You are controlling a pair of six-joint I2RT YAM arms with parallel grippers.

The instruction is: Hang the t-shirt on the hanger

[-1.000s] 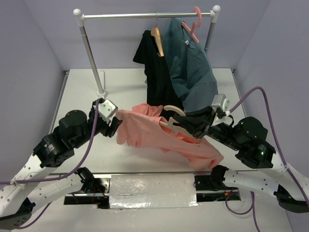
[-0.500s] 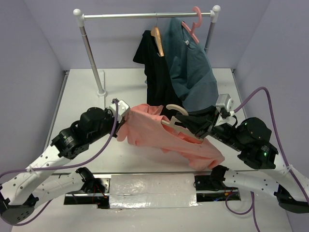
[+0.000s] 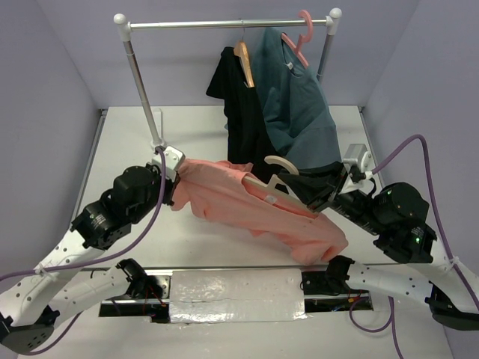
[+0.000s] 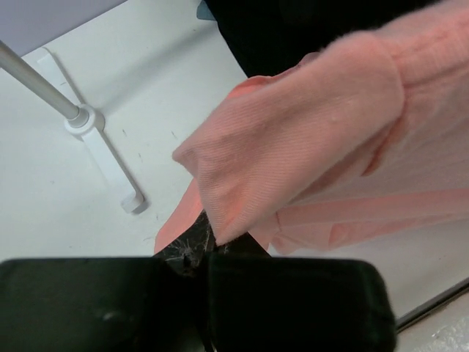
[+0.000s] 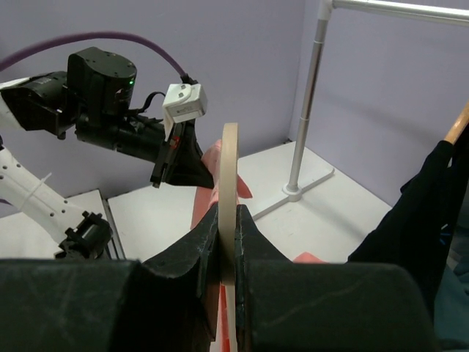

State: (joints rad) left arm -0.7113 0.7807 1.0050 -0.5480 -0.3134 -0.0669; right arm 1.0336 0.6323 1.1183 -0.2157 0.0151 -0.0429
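T-shirt (image 3: 239,206), one, partly over one hanger (image 3: 260,187); two shirts (image 3: 299,112) hang behind.

T-shirt (image 3: 254,209) spread between both arms, in front of the rack (image 3: 224,24).

The rack stands at the far side of the table (image 3: 194,127), with two hung shirts (image 3: 299,120) side by side on its right half, their lower ends just behind the hanger (image 3: 273,183). The t-shirt stretches across the table's middle: the left gripper (image 3: 174,187) pinches its left end, and the right gripper (image 3: 318,196), at its right, clamps the hanger, which lies along the t-shirt's far edge with its hook rising above.
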